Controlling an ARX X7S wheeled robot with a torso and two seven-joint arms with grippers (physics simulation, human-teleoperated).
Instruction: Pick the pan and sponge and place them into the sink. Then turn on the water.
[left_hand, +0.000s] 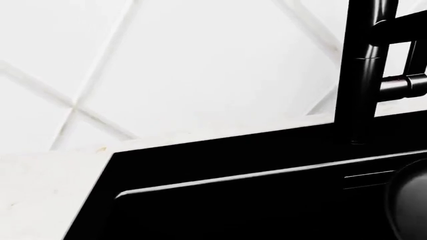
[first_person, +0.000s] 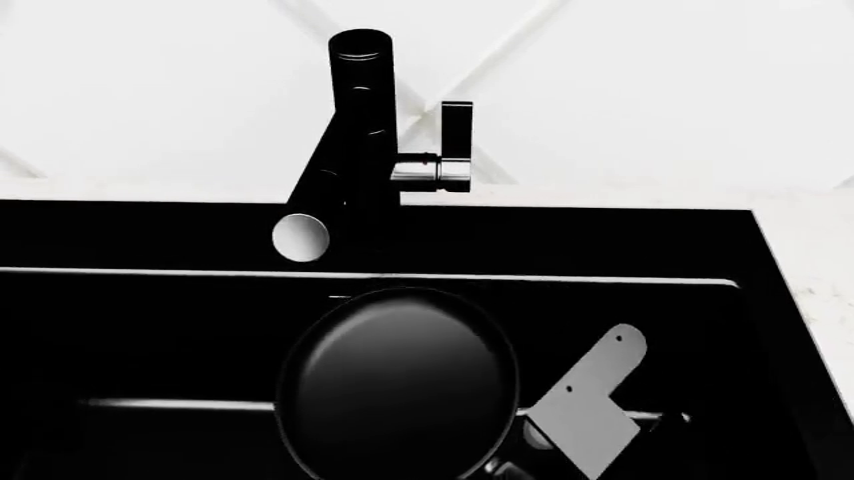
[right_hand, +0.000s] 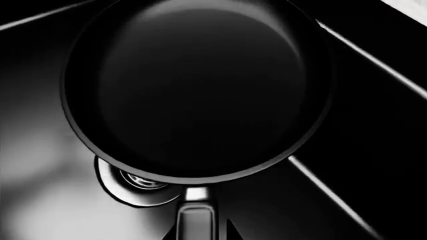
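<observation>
Midway through, by the look of it. Pan (first_person: 398, 385) over the sink (first_person: 160, 330), carried by the right claw (right_hand: 197, 222) at the near end of the handle (right_hand: 197, 212), just ahead of the fingertips in the right wrist view. Round body stretching straight out from that claw, roughly level, covering most of the drain (right_hand: 133, 181), of which only a chrome-rimmed sliver peeks out beneath the rim on the claw's near side. Hard to tell whether resting on the basin floor or held just above it; probably not released yet. Claw closed narrow on the handle, judging by the dark fingertips flanking it.

No sponge in any view, so that half of the placing apparently left to do, or hidden. No stream from the faucet (first_person: 350, 130); spout end (first_person: 299, 237) dry and pale, side lever (first_person: 455, 140) upright, untouched. Water step still ahead.

Right arm reaching in low from the near right, a pale link (first_person: 594, 395) slanting down toward the pan in the head view. Left claw out of sight in its own camera, state impossible to tell; that camera facing the far sink ledge, white table (left_hand: 40, 190) and faucet column (left_hand: 363, 70) well beyond it.
</observation>
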